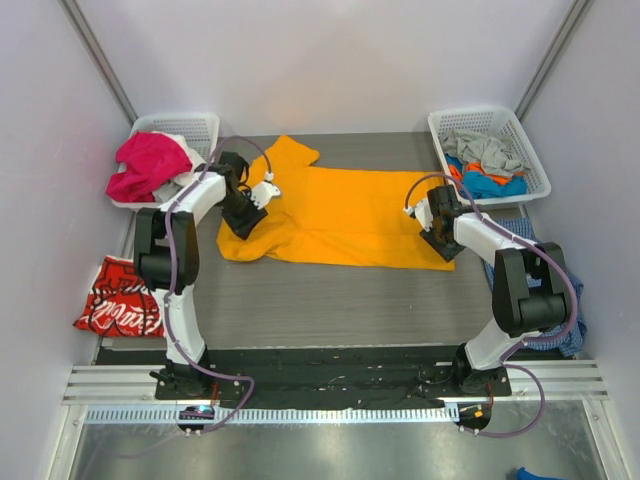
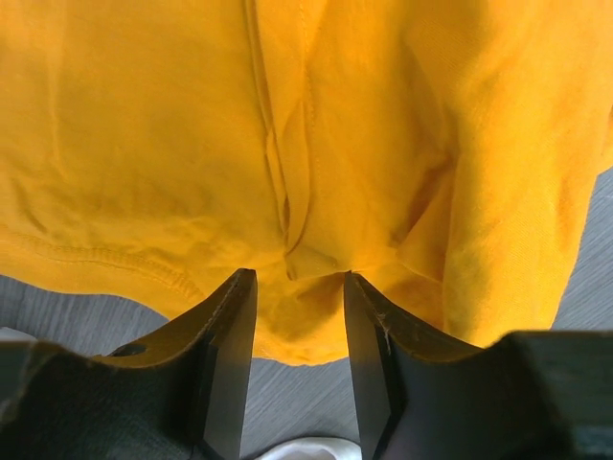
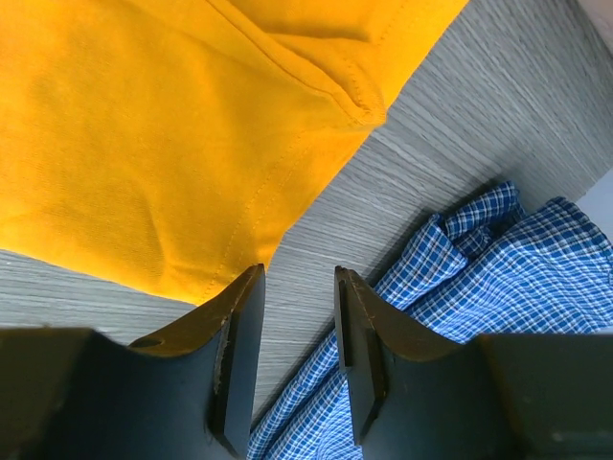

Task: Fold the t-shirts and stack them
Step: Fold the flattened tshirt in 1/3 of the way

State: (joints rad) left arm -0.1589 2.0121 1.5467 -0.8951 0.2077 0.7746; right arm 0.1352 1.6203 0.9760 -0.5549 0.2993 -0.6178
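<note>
You have the orange t-shirt [image 1: 350, 215] spread flat mid-table, the red t-shirt [image 1: 118, 300] at the table's [image 1: 330, 300] 8 o'clock edge, your left gripper [image 2: 292, 283] spread over the orange one's 9 o'clock end, your right gripper [image 3: 300, 278] spread beside its 4 o'clock corner.

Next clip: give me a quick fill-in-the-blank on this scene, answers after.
1. The t-shirt spread flat on the table is ___.
2. The red t-shirt with white lettering lies at the table's ___ edge.
3. The checked cloth beside the right hand is ___ and white.
Answers: orange; left; blue.
</note>
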